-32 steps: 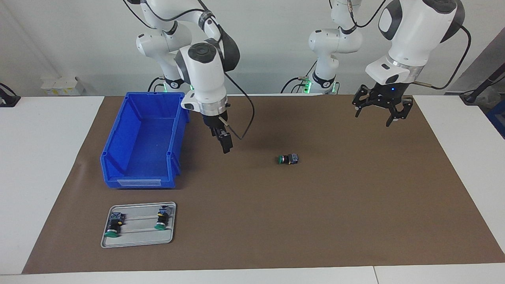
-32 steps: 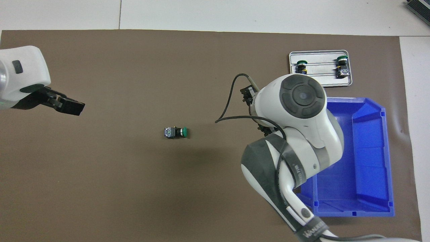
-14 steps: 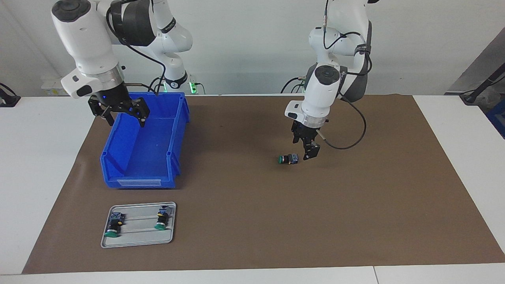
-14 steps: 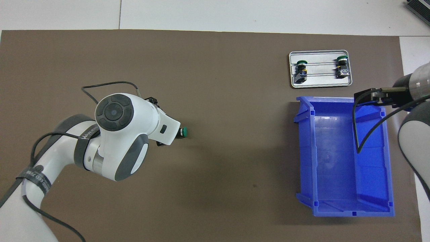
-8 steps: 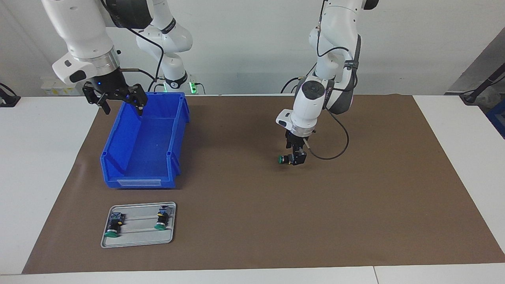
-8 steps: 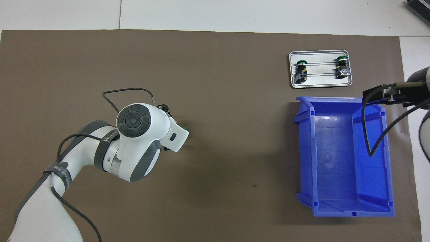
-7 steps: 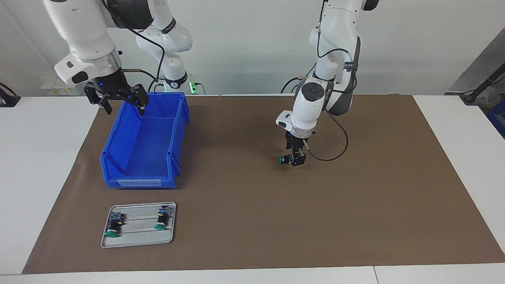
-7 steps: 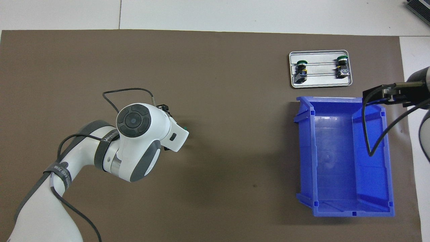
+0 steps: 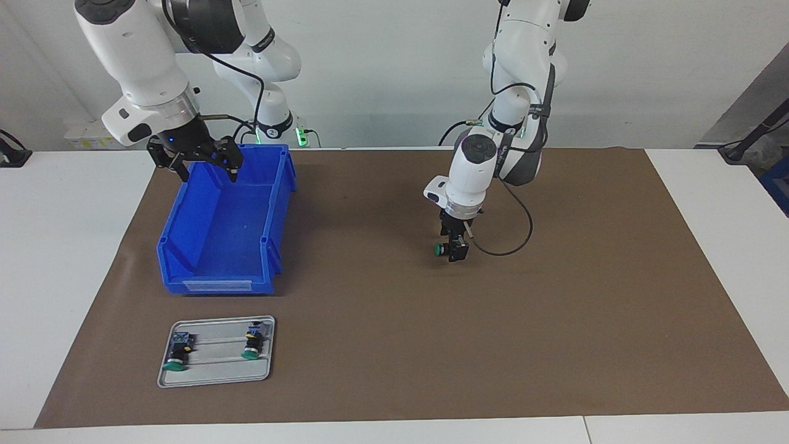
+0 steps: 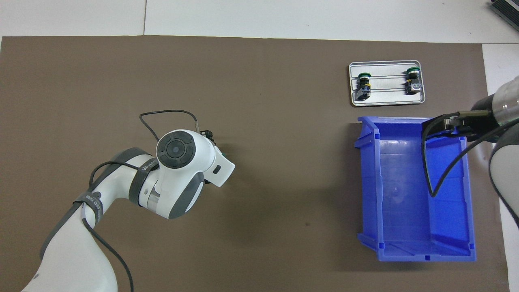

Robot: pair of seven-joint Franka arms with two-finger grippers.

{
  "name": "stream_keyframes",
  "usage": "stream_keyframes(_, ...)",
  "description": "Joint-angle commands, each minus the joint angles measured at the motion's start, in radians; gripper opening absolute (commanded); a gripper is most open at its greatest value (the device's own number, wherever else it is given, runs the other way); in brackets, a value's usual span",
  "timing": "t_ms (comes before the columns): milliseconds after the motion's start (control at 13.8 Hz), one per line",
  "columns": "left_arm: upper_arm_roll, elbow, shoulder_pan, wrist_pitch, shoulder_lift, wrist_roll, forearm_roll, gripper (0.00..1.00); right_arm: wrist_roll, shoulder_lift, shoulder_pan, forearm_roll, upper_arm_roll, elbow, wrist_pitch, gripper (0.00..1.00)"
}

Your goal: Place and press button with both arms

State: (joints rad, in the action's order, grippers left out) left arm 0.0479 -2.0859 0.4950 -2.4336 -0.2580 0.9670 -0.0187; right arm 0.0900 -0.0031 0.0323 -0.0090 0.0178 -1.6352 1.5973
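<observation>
The button (image 9: pixel 440 249) lies on its side on the brown mat, its green cap pointing toward the right arm's end of the table. My left gripper (image 9: pixel 456 250) is down at the mat over the button's black body. It is open, with its fingers straddling that body, and the button rests on the mat. In the overhead view the left arm's wrist hides the button. My right gripper (image 9: pixel 208 171) (image 10: pixel 433 126) hangs open and holds nothing. It is above the end of the blue bin (image 9: pixel 274 209) farthest from the robots.
A grey metal tray (image 9: pixel 212 380) (image 10: pixel 385 102) lies farther from the robots than the bin (image 10: pixel 367 182). On it are two more green-capped buttons (image 9: pixel 179 356) (image 9: pixel 251 345). The brown mat (image 9: pixel 555 308) covers most of the table.
The left gripper has come down and slid from beside the button to over its body. The right gripper has risen and moved over the bin's end. The button has not moved.
</observation>
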Motion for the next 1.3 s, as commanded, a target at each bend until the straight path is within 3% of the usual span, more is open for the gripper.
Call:
stream_keyframes(0, -0.014, -0.014, 0.017, -0.016, 0.0, -0.005, 0.002, 0.9, 0.011, -0.052, -0.009, 0.023, 0.004, -0.081, 0.058, 1.0)
stream_keyframes(362, -0.016, 0.026, 0.023, 0.034, -0.003, -0.041, -0.047, 0.9, 0.019, -0.055, -0.002, 0.023, 0.004, -0.095, 0.095, 1.0)
stream_keyframes(652, -0.016, 0.087, 0.019, 0.165, -0.004, -0.036, -0.05, 0.9, 0.011, -0.052, -0.003, 0.023, 0.004, -0.087, 0.09, 1.0)
stream_keyframes(941, -0.016, 0.043, 0.023, 0.151, 0.003, -0.034, -0.053, 0.87, 0.01, -0.052, 0.0, 0.023, 0.004, -0.087, 0.081, 1.0)
stream_keyframes(1231, -0.016, -0.01, 0.026, 0.053, 0.008, -0.037, -0.085, 0.86, 0.011, -0.054, -0.003, 0.023, 0.004, -0.087, 0.081, 1.0)
